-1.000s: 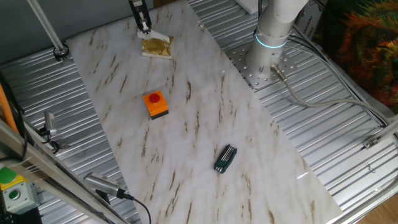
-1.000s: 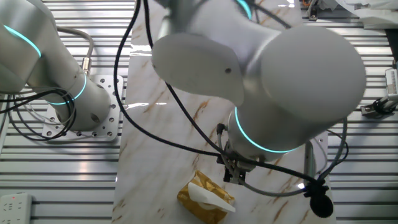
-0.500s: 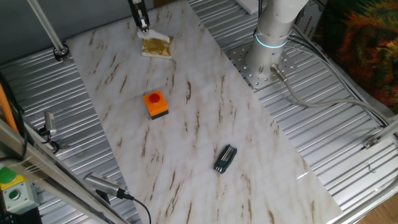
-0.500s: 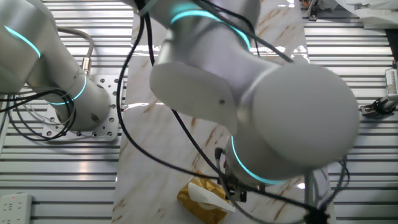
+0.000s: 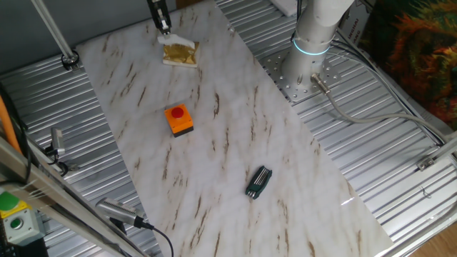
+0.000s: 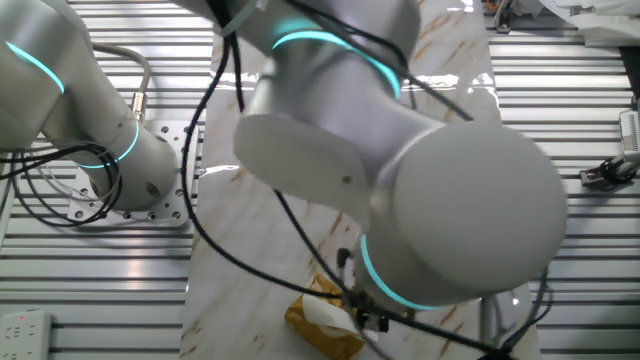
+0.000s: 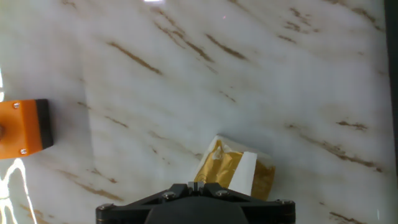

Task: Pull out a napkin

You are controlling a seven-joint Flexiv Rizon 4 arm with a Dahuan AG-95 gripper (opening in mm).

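Note:
The tan-gold napkin pack lies at the far end of the marble table. A white napkin sticks out of its top; it also shows in the other fixed view. My gripper hangs just above the pack's far-left corner. In the hand view my gripper is at the bottom edge with its jaws together, and I see nothing between them. The pack sits just ahead of the fingertips. In the other fixed view the arm hides most of the gripper.
An orange box with a red button stands mid-table and shows at the left edge of the hand view. A black tool lies nearer the front. The arm's base is bolted to the right of the table.
My gripper has lifted slightly from the pack's corner. In the other fixed view the arm has swung lower and to the left. The pack has not moved.

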